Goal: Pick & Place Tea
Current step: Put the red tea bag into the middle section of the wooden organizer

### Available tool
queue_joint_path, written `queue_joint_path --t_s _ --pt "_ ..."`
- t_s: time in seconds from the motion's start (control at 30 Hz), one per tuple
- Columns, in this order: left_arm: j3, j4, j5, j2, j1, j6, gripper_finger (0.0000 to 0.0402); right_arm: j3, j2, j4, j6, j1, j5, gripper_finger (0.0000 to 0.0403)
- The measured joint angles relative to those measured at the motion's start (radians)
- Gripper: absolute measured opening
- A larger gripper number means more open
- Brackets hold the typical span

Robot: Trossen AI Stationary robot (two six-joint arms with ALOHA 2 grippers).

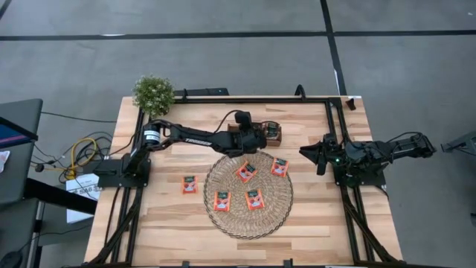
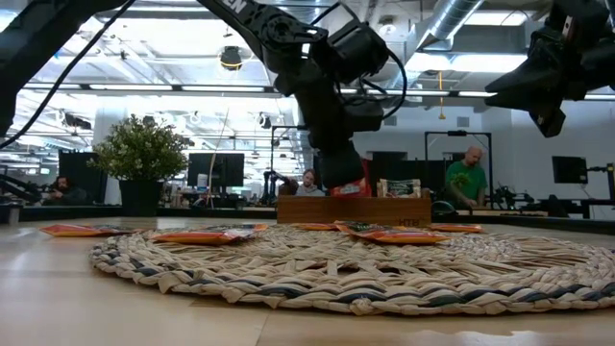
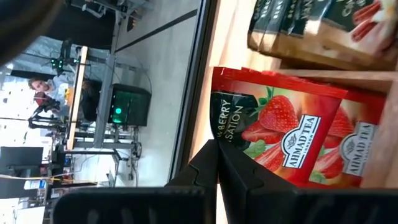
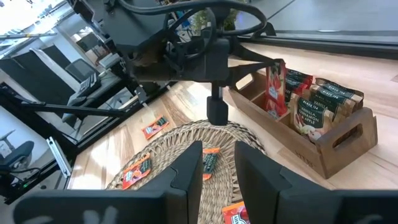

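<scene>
Five tea sachets (image 1: 253,199) below centre frame; left gripper (image 4: 273,79) clenched on a red sachet (image 4: 275,87) over the wooden tray (image 4: 323,146); right gripper (image 1: 321,158), centre-right, parted, empty.

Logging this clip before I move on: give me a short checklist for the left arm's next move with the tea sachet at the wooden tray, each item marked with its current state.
1. Left gripper shut on red sachet: ok.
2. Sachet held over wooden tray: ok.
3. Sachet fully seated in its compartment: cannot tell.
4. Right gripper parked off to the side, clear of tray: ok.
5. All sachets collected: not ok; four lie on woven mat, one sachet on the table.
</scene>
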Motion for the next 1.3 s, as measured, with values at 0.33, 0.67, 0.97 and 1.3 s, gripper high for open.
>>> queue_joint_path --t_s 0.33,0.67,0.97,1.3 --pt "0.000 -0.008 0.076 0.000 0.000 -0.028 0.0000 0.000 0.000 0.000 0.000 0.000 0.000 0.0085" --pt "0.000 -0.045 0.069 0.000 0.001 -0.041 0.0000 0.000 0.000 0.000 0.000 0.000 0.000 0.0085" --pt "0.000 -0.049 0.021 0.000 0.001 -0.084 0.0000 0.000 0.000 0.000 0.000 0.000 0.000 0.0085" --pt "0.000 -0.061 0.036 0.000 0.001 -0.084 0.0012 0.000 0.000 0.000 0.000 0.000 0.000 0.0085"
